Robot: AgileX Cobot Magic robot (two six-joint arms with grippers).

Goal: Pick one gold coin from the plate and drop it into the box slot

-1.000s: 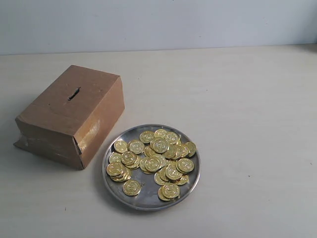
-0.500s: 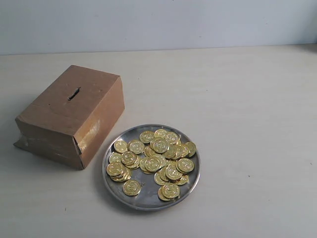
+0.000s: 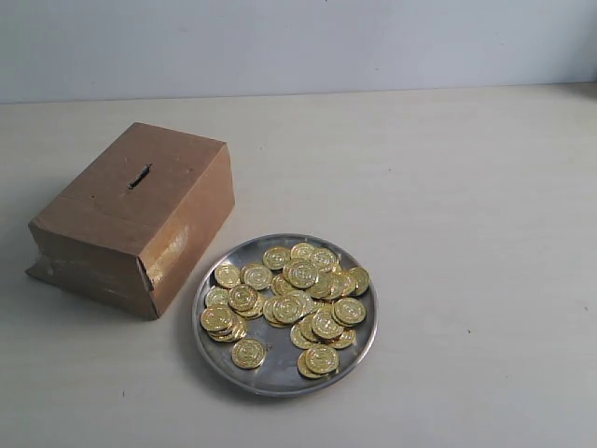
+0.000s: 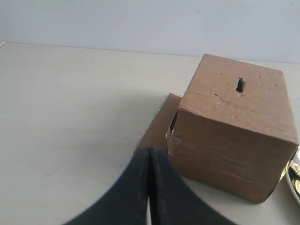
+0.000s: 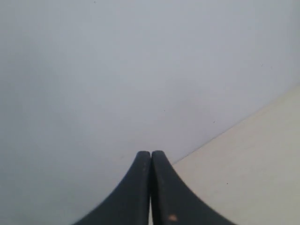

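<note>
Gold coins (image 3: pixel 289 299) on plate (image 3: pixel 280 381), just beside box (image 3: pixel 103 233); slot (image 3: pixel 139 176) on box top. Left gripper (image 4: pixel 149 157) clenched, empty, near box; right gripper (image 5: pixel 150 157) likewise, facing wall. Recommend opening jaws, taking lone coin (image 3: pixel 248 353) at heap edge, gripping by rim, aligning edge-on with slot.

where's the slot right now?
Exterior view, left side: the slot sits in the box top face, toward its far end, up-left of the plate.
</note>
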